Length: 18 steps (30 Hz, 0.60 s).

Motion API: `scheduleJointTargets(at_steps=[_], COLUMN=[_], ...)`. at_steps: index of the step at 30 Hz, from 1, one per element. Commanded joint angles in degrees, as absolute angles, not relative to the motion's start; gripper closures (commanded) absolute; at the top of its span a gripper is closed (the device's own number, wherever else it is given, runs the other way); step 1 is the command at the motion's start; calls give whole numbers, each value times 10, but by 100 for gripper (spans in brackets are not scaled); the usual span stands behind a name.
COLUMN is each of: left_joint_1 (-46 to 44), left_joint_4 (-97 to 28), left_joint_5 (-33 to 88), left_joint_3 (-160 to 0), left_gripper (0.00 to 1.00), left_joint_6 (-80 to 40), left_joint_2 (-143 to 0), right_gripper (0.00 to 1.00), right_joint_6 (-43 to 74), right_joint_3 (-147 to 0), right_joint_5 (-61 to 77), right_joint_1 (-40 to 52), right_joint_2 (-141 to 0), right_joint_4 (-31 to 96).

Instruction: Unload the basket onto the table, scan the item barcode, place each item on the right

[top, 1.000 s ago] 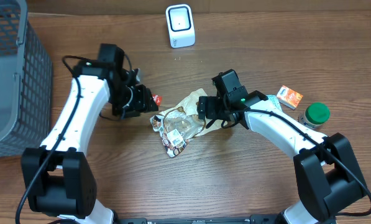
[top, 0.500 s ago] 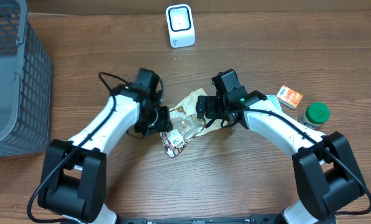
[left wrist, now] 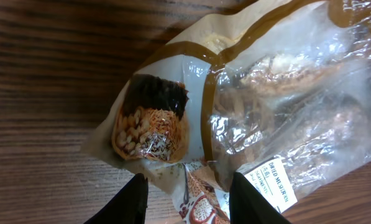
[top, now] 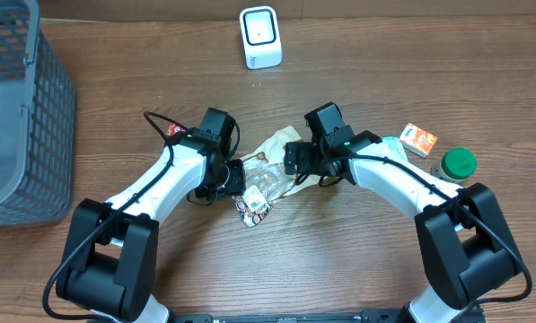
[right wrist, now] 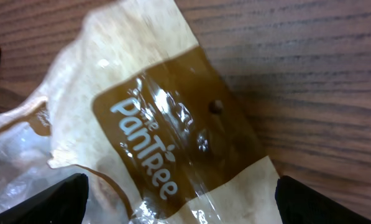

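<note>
Left claw [left wrist: 186,182] over snack bag [left wrist: 260,87]

Two robot arms [top: 146,188], one snack bag [top: 268,179], one white scanner [top: 259,38], one grey basket [top: 52,99], one orange box [top: 419,139], one green-lidded jar [top: 453,165], one wooden table [top: 339,265]

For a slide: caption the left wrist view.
Left gripper fingers flank the lower edge of a clear snack bag on the wooden table.
</note>
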State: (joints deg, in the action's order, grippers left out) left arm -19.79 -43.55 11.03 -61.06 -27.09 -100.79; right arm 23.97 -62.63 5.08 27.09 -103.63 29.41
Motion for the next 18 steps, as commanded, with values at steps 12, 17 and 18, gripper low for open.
scheduleJointTargets(at_steps=[12, 17, 18], left_joint_1=[-199, -199, -199], left_joint_4=[-423, -422, -422], left_joint_5=[101, 101, 101], left_joint_3=[-604, -604, -604], left_gripper=[69, 68, 68], left_joint_6=[-284, -283, -283], left_joint_2=[-1075, -1075, -1075], right_gripper=[3, 5, 5], right_joint_6=[235, 199, 180], right_joint_3=[-629, -644, -655], right_joint_5=[98, 111, 113], right_joint_1=[273, 273, 272], right_joint_2=[-1056, -1049, -1047], right_joint_4=[313, 300, 302])
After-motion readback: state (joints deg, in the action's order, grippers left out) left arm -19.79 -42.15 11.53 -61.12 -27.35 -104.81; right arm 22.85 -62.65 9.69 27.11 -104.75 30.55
